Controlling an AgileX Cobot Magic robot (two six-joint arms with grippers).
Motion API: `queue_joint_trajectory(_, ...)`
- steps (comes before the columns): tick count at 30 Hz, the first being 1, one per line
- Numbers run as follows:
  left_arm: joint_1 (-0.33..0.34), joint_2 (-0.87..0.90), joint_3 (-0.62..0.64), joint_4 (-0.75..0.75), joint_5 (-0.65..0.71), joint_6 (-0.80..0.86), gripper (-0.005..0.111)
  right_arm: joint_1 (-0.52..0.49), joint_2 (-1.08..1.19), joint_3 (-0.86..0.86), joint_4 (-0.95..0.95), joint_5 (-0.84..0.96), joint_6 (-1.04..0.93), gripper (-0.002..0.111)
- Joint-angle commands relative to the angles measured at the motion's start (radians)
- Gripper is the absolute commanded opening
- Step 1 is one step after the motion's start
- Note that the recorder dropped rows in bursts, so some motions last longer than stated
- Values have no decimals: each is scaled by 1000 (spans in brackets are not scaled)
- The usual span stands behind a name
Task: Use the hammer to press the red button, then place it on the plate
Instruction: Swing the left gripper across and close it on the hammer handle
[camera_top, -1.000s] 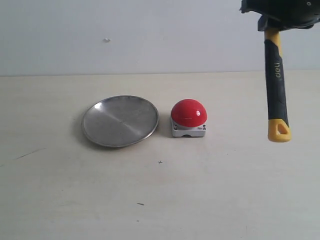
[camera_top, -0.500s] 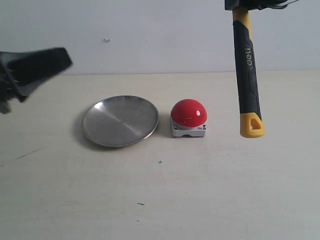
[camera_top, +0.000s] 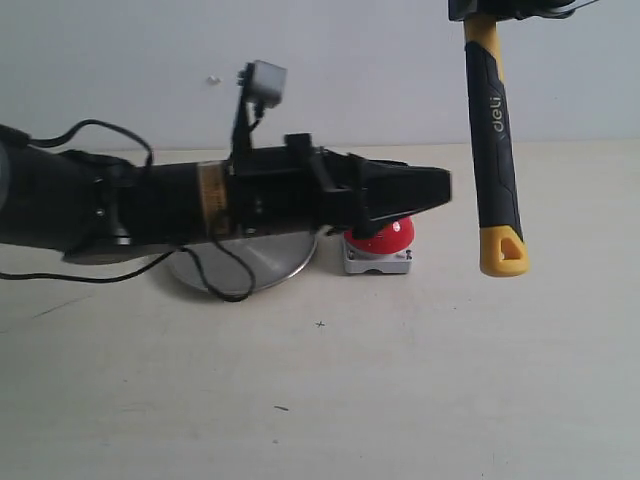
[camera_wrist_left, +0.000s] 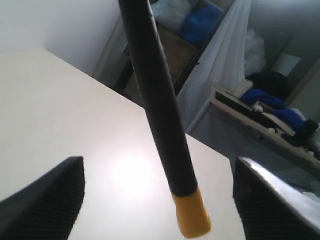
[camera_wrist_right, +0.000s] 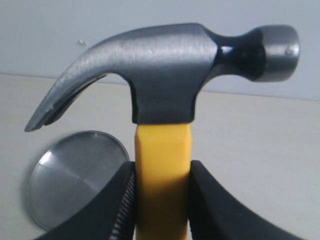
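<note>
The hammer (camera_top: 494, 110) hangs upright, head up, its yellow looped end (camera_top: 502, 250) above the table to the right of the red button (camera_top: 388, 236). My right gripper (camera_top: 510, 8) at the top edge is shut on the yellow neck under the dark head (camera_wrist_right: 165, 70). My left arm reaches across from the left, hiding the button's top and most of the plate (camera_top: 287, 257). The left gripper (camera_top: 440, 187) is open and points at the handle, just left of it. In the left wrist view the handle (camera_wrist_left: 155, 95) stands between the spread fingers (camera_wrist_left: 45, 200), touching neither.
The button's grey-white base (camera_top: 377, 262) sits right of the plate. A black cable (camera_top: 222, 285) loops down from the left arm over the plate's front. A light wall stands behind the table. Shelving and cloth clutter (camera_wrist_left: 260, 95) show beyond the table in the left wrist view.
The left arm has swept in from the left, over the plate and button, up to the handle. The hammer shifted left a second ago and has held still since.
</note>
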Motion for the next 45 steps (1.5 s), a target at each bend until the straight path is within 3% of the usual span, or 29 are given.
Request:
queue_joint_trajectory(1,-74,46,-111,-68,148,19,79,1,-17,-10,-3,-47,-11,0)
queue_joint_trajectory(9,-139,65,-217,-129,202,19,79,1,-17,-10,-3,-47,-11,0)
queue_joint_trajectory(15,-149,66,-267,-147,317,-27,78,1,-17,-10,-3,-38,-9,0)
queue_joint_trajectory(25,-153,135,-299,-154,317,-66,78,1,-17,-10,21,-32,-13,0)
queue_joint_trajectory(29,-153,132,-299,-150,310,-66,56,1,-17,-10,19,-30,-12,0)
queue_joint_trajectory(33,-153,132,-299,-141,310,-66,24,1,-17,-10,19,-22,-28,0)
queue_joint_trajectory(35,-153,132,-299,-135,310,-66,2,1,-17,-4,19,-25,-28,0)
queue_joint_trajectory(40,-153,132,-299,-134,310,-65,0,1,-17,-4,19,8,-18,5)
queue_joint_trajectory(45,-153,132,-299,-133,310,-93,0,1,-19,-4,19,93,-9,36)
